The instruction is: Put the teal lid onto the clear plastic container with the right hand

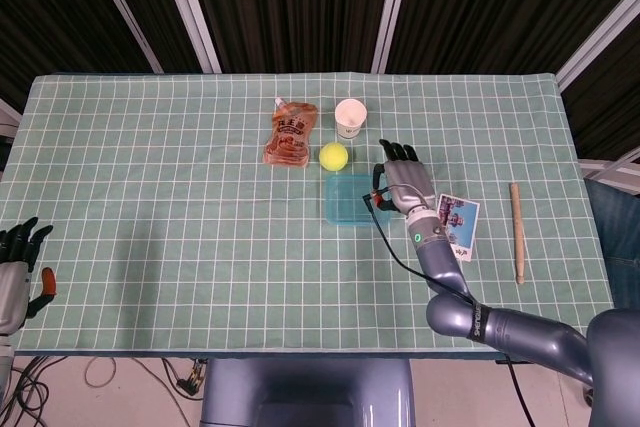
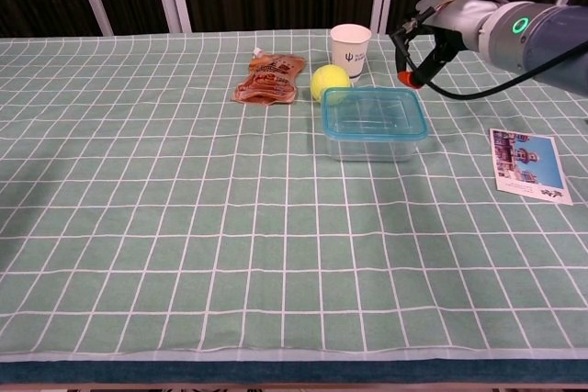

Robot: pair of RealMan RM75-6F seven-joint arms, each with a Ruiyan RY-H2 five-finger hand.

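Glossy clear plastic box under a smooth teal lid, just below the dark fingers; matt checked cloth covers the table; a shiny foil pouch, a paper cup, a glossy card.
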